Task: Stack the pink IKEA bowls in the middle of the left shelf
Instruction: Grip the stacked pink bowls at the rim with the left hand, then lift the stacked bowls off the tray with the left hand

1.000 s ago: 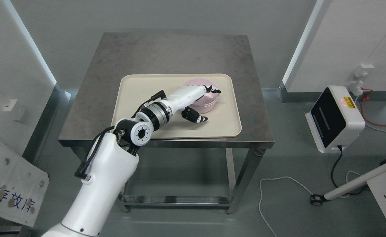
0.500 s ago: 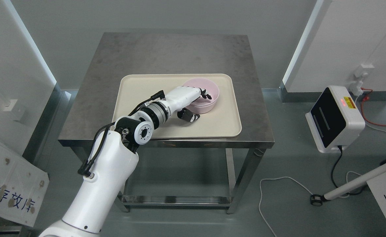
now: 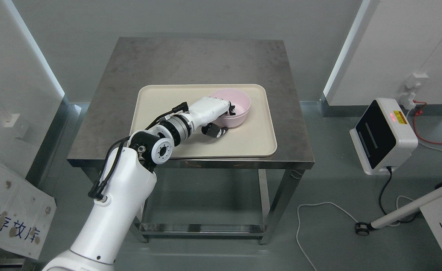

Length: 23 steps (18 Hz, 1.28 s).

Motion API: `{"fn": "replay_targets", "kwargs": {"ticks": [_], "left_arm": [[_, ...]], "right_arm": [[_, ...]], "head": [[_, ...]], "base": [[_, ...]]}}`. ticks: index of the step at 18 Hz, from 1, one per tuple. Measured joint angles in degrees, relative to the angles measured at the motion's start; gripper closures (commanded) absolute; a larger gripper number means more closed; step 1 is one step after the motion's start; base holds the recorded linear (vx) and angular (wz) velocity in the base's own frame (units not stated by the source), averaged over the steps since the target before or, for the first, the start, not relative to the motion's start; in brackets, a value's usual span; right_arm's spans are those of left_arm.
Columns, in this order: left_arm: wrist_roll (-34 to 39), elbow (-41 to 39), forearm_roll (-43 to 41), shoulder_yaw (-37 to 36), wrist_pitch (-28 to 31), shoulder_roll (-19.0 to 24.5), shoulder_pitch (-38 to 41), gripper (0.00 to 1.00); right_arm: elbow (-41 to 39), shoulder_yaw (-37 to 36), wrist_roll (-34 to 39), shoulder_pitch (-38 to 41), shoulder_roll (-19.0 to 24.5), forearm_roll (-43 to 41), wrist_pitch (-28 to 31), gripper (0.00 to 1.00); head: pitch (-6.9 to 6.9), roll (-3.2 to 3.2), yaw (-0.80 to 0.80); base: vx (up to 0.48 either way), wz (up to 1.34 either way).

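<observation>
On the beige tray, my left hand (image 3: 215,114) fingers (image 3: 231,109) pinch the pink bowl (image 3: 240,107) rim near the tray (image 3: 160,101) far right corner, to lift it.

A beige tray (image 3: 160,113) is lying on a steel table (image 3: 191,60). To the right, a white device (image 3: 383,137) with a red light is standing on the floor, and a white cable (image 3: 319,210) is curling beside it.
</observation>
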Motion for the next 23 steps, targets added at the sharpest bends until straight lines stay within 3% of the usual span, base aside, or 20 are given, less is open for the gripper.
{"fn": "replay_targets", "kwargs": {"ticks": [8, 23], "left_arm": [[0.28, -1.97, 1.90, 4.30, -3.24, 0.00, -1.22, 0.98], [-0.05, -11.64, 5.84, 8.68, -3.81, 0.01, -0.67, 0.97]], "right_arm": [[0.00, 0.00, 0.00, 0.00, 0.00, 0.00, 0.00, 0.00], [0.00, 0.00, 0.00, -0.01, 0.00, 0.00, 0.00, 0.00]], "head": [[0.00, 0.00, 0.00], [0.00, 0.00, 0.00]], "base": [[0.000, 0.00], [-0.024, 0.00]]}}
